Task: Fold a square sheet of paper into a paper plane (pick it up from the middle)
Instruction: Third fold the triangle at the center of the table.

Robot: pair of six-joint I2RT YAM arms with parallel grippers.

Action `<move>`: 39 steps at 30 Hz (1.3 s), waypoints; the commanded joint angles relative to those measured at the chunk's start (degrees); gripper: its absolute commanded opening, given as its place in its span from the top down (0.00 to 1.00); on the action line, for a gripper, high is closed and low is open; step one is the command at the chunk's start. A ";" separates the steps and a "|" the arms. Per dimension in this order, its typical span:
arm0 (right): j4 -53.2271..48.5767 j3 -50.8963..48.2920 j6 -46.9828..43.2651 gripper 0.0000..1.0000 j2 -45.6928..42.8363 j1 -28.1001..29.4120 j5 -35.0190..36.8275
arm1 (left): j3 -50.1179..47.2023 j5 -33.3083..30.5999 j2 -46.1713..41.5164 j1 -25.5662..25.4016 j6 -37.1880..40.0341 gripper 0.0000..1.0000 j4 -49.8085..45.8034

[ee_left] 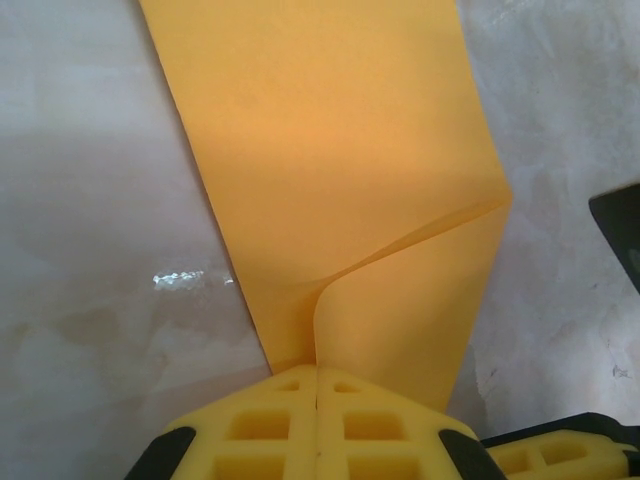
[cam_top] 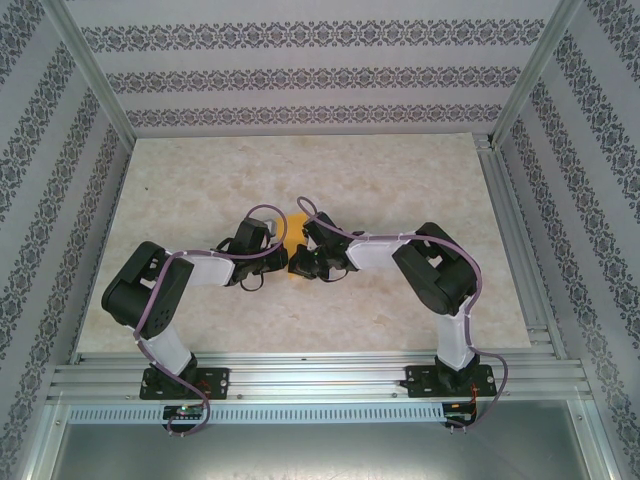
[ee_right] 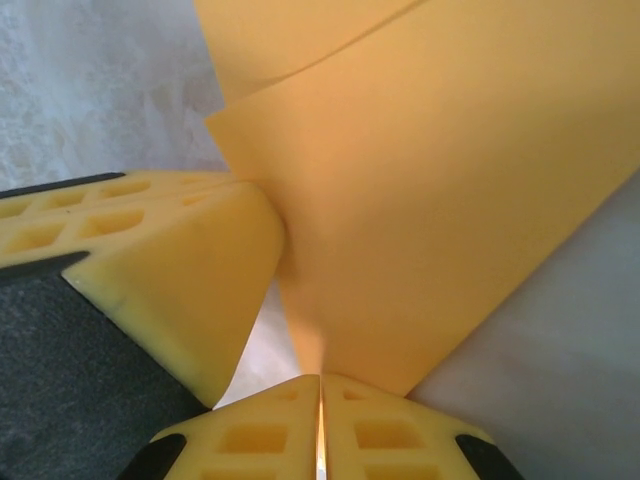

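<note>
- the left end effector is pressed together on the near edge of the paper, at the spot where a curled flap meets the flatter layer
- the right end effector is pressed together too, pinching a narrow tip of the same paper; it sits just beside the left one, and their yellow fingers nearly touch
- the paper is in the middle of the table, between the two wrists; it is partly folded, with one layer curving over the other in a soft bend that has no sharp crease
- from above the wrists cover most of the paper, so i cannot tell how many folds are in; it is probably an early or middle fold, not a finished plane
- risk of a tear: two tight pinches sit close together on thin paper, so pulling apart or twisting against each other could rip it at the grip
- risk of a lost fold: the bend is only curved, so letting go before it is pressed flat would likely let the flap spring open
- risk of a crooked crease: flattening the flap with its edges out of line would set the error into the plane
- risk of a bump: the fingers are crowded, so a small sideways move could knock one into the other and drag the paper over the smooth table
</note>
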 commanded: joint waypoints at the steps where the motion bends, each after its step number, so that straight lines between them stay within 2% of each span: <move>1: 0.66 -1.76 0.99 0.90 -0.74 1.39 0.38 | -2.73 -2.95 1.67 0.62 0.13 1.00 -8.26; 7: 1.49 -2.11 0.94 0.92 -4.32 1.48 1.39 | -2.84 -2.96 1.82 0.61 -0.01 1.00 -8.19; 15: 5.48 -3.51 3.72 0.94 -1.33 1.82 0.24 | -2.74 -2.81 1.90 0.61 -0.13 1.00 -8.15; 23: 1.61 -3.66 3.09 0.95 2.13 2.21 1.40 | -2.66 -3.00 1.81 0.60 -0.04 1.00 -8.35; 32: -4.11 -1.68 0.23 0.95 1.04 2.53 3.06 | -2.22 -3.19 0.86 0.61 -0.29 1.00 -9.23; 35: -3.48 -1.10 -1.48 0.92 -2.07 2.41 3.04 | -1.62 -2.95 -0.37 0.61 -0.32 1.00 -10.23; 39: -5.38 0.48 -4.63 0.89 -8.71 0.75 4.61 | 0.51 -4.77 -4.15 0.57 0.13 0.91 -14.99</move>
